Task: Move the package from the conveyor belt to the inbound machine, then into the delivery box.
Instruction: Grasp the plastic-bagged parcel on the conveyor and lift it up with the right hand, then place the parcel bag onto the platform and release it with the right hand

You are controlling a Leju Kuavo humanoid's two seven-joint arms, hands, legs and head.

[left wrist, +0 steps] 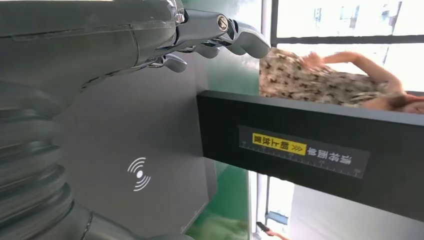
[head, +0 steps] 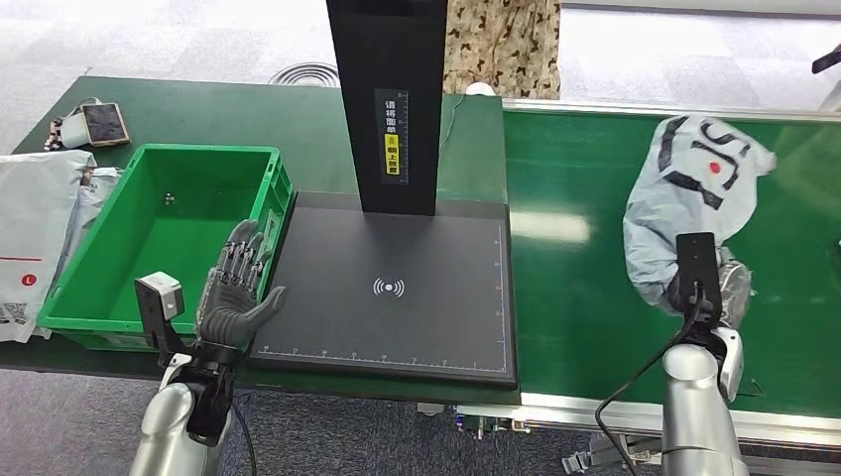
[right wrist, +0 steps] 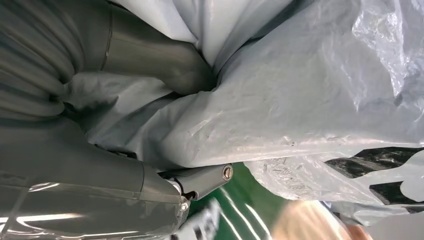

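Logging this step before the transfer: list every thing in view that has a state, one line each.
grey plastic package: held above the conveyor belt, crumpled, gripped at its near end
right hand: grips the package, thumb pressed into the plastic
left hand: holds nothing, fingers apart, at the scanner platform's edge
scanner platform: bare
green crate: open-topped, nearly bare

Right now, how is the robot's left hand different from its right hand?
The left hand holds nothing, its fingers apart; the right hand grips the grey plastic package. The left hand hovers between the green box and the black inbound machine's pad; the right hand is over the green conveyor belt. Both sit on silver arms with a wrist camera.
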